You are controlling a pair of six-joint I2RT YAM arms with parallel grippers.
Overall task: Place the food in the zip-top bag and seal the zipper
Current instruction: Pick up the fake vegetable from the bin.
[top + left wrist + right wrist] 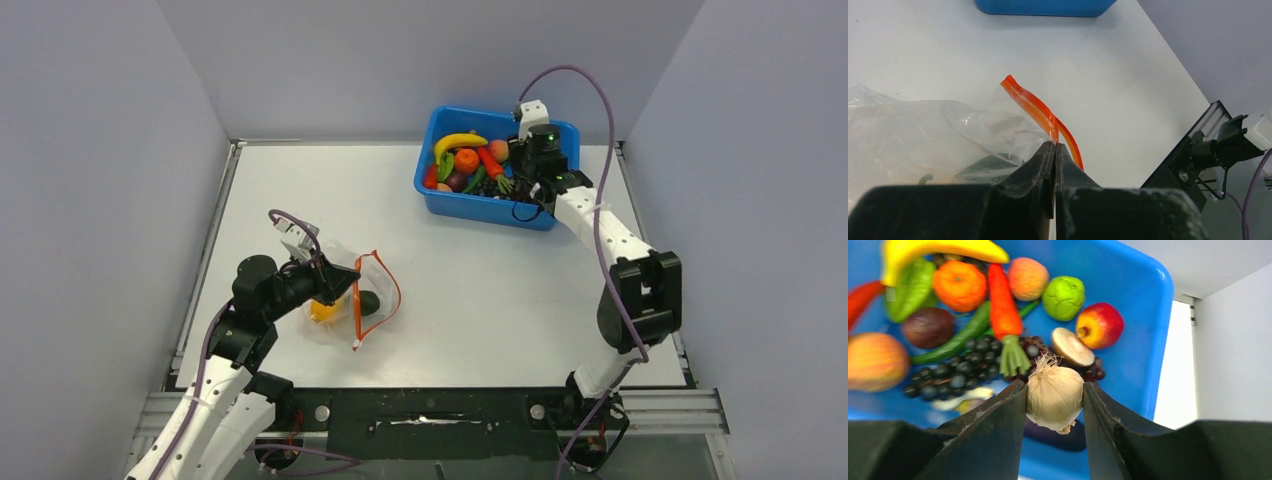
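Top view: the zip-top bag (pixel 345 300) lies front-left, a dark green piece (pixel 370 303) inside; the right gripper (pixel 528 165) hangs over the blue bin (pixel 480 207).

Left wrist: the left gripper (pixel 1054 146) is pinched fully closed on the zipper (pixel 1028 102), lifting the mouth.

Right wrist: jaws part-open, clamped on a garlic bulb (pixel 1054 396); step in hand, apparently: fetching food; next: carry it to the mouth and release inside.
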